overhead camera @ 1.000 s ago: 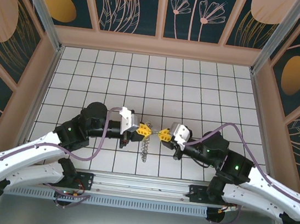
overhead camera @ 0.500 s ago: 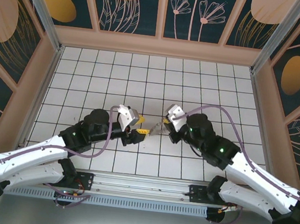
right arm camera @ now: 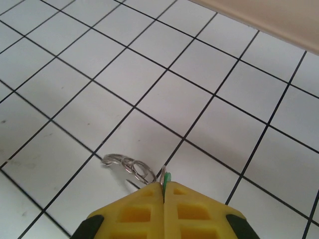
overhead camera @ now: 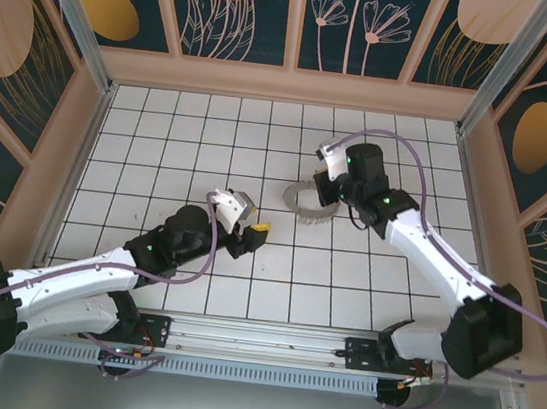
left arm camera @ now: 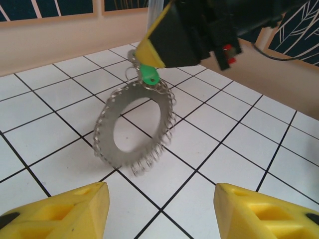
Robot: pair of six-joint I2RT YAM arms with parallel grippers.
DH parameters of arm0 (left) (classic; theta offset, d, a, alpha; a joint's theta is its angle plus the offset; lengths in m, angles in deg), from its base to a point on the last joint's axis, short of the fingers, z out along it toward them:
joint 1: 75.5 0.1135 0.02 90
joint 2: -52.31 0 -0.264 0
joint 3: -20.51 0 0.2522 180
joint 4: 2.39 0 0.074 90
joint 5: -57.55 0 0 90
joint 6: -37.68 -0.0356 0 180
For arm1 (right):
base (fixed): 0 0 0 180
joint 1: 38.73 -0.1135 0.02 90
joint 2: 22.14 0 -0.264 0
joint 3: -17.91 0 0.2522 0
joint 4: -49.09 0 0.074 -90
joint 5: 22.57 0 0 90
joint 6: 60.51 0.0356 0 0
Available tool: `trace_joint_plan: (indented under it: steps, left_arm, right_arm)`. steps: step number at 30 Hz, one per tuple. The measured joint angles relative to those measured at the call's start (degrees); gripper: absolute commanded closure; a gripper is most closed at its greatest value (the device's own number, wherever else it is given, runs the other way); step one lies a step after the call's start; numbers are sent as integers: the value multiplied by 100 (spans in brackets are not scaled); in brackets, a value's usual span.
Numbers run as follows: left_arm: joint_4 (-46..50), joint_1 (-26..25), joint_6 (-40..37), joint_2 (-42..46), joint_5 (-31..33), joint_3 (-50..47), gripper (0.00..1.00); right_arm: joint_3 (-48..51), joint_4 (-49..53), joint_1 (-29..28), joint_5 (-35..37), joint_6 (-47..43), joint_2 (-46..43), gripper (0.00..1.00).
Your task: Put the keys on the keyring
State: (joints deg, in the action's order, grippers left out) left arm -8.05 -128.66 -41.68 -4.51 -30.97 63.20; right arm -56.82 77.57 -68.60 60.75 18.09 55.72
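Note:
The keyring is a grey metal loop fringed with small metal rings, and it dangles tilted over the white tiles. At its top sits the green-headed key. My right gripper is shut on that green key, and small linked rings trail off to its left. From above, the keyring hangs just left of the right gripper, behind the table's middle. My left gripper stands open with nothing between its yellow fingertips, a couple of tiles short of the ring. From above, the left gripper lies near the middle.
A beige wall closes the tiled floor at the back, with side walls left and right. The right arm reaches diagonally across the right half. Bare tiles lie at the back left.
The left gripper opened and let go of the keyring. The right arm carried the keyring away toward the back right, shut on the green key; the left gripper stayed near the middle.

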Motion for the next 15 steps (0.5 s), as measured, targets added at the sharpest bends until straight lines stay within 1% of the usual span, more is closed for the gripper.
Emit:
trace_joint_plan:
  steps: [6, 9, 11, 15]
  left_arm:
    - [-162, 0, -2, -90, 190, -2, 42]
    - [-205, 0, -2, -101, 227, -2, 41]
    - [-236, 0, -2, -107, 227, -2, 41]
    - [-337, 0, -2, -107, 227, -2, 41]
  right_arm:
    - [-966, -109, 450, -291, -20, 1008, 100]
    - [-1353, -249, 612, -402, -22, 1353, 100]
    - [-1484, -337, 699, -505, -20, 1537, 100]
    - [-1410, -566, 780, -785, 79, 1827, 100]
